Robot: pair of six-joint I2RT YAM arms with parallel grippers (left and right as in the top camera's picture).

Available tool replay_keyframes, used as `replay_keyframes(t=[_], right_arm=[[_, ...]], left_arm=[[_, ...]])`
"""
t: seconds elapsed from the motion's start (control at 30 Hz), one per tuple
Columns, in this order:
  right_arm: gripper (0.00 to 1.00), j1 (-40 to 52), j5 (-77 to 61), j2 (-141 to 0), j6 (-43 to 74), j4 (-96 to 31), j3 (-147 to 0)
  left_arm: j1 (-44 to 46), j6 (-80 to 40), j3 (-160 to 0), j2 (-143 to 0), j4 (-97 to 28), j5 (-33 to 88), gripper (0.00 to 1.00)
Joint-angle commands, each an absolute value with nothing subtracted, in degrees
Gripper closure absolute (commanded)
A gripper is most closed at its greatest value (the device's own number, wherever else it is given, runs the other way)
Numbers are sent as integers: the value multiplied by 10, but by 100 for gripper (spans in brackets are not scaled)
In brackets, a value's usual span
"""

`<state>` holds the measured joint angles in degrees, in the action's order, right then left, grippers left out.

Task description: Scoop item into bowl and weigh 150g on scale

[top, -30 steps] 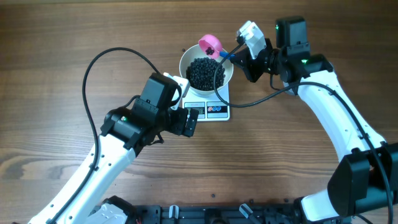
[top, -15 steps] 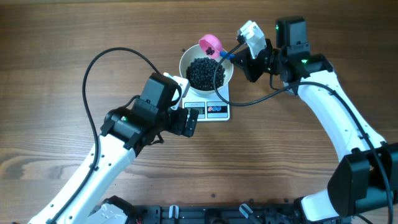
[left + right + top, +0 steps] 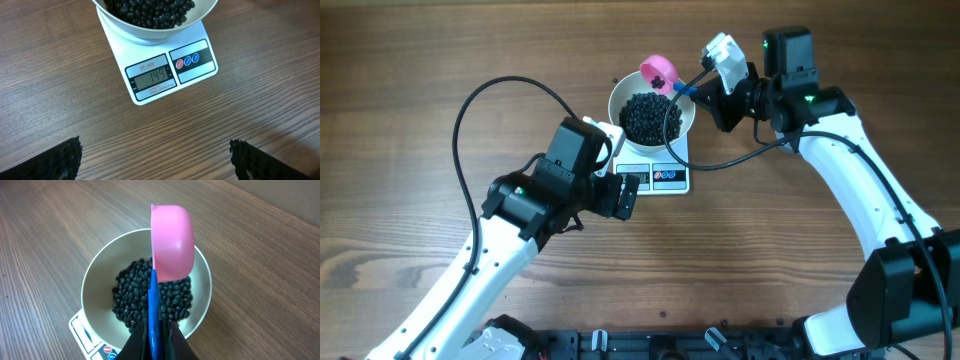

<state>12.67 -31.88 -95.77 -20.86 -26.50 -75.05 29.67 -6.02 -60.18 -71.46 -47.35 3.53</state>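
A white bowl (image 3: 686,115) holding a pile of black beans (image 3: 650,115) stands on the white scale (image 3: 665,177); in the left wrist view the scale (image 3: 200,70) has digits lit on its display, with the bowl (image 3: 150,32) above it. My right gripper (image 3: 155,335) is shut on the blue handle of a pink scoop (image 3: 172,240), whose cup hangs over the bowl's (image 3: 95,280) far rim above the beans (image 3: 135,295). In the overhead view the scoop (image 3: 658,72) sits at the bowl's upper edge. My left gripper (image 3: 155,155) stands open over bare wood, just in front of the scale.
A black cable (image 3: 480,110) loops over the table left of the bowl. Another cable runs from the right arm (image 3: 850,190) across the bowl's right side. The left arm (image 3: 535,205) lies close beside the scale.
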Motion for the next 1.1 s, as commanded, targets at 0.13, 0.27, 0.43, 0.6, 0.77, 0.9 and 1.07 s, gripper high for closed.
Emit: replay_keyframes(t=[0.13,0.27,0.43,0.6,0.77,0.9,1.07], right_arm=[[96,130,-320,-942,-204,-262,-753],[96,130,-320,-942,-210,-262,-753],[96,132,-329,-942,-259,-266,-753],[96,132,-329,-942,-198,-259,-753],[96,138,-373,-942,-255,-277,-753],[96,139,-342,-942,-218,-267,-753],[96,139,-338,-942,-220,-266,-753]], left_arm=[[295,-47,-613,-710,-474,40,0],[295,-47,-613,-710,-474,40,0],[295,-47,-613,-710,-474,40,0],[295,-47,-613,-710,-474,40,0],[295,-47,-613,-710,-474,40,0],[295,-47,-613,-710,-474,40,0],[295,-47,-613,-710,-474,40,0]])
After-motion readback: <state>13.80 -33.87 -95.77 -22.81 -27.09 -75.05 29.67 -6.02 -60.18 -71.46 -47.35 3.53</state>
